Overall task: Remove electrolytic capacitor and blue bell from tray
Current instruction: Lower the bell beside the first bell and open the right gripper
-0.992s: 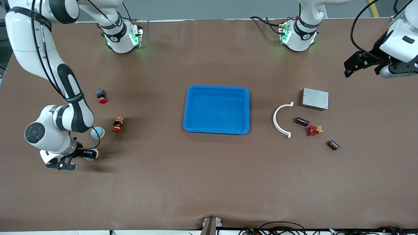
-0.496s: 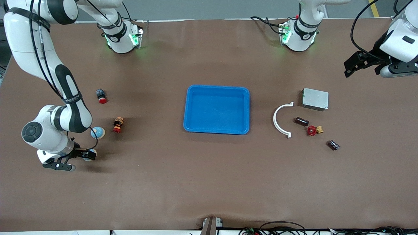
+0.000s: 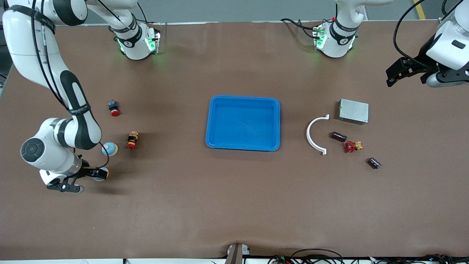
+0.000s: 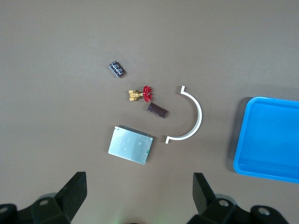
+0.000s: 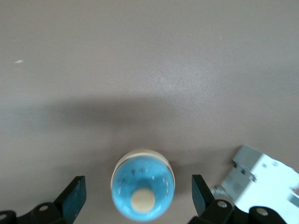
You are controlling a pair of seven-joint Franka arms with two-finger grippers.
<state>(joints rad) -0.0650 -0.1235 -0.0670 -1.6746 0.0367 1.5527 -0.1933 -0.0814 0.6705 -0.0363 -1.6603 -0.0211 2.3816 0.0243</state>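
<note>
Brown table [image 3: 234, 205], tray [image 3: 243, 99] bare; blue bell [image 5: 143, 189] at six o'clock between released right gripper [image 5: 138, 198] fingers; left gripper [image 4: 140, 196] released, waiting over the table's left-arm end.

Blue tray [image 3: 243, 146] mid-table, flat.

Matt brown counter [image 3: 234, 205], paper-like. Glossy smooth blue plastic tray [image 3: 212, 124]. Dull grey metal box [image 3: 353, 111]. White plastic curved clip [image 3: 310, 135]. Shiny blue bell [image 5: 142, 184], cream knob.
</note>
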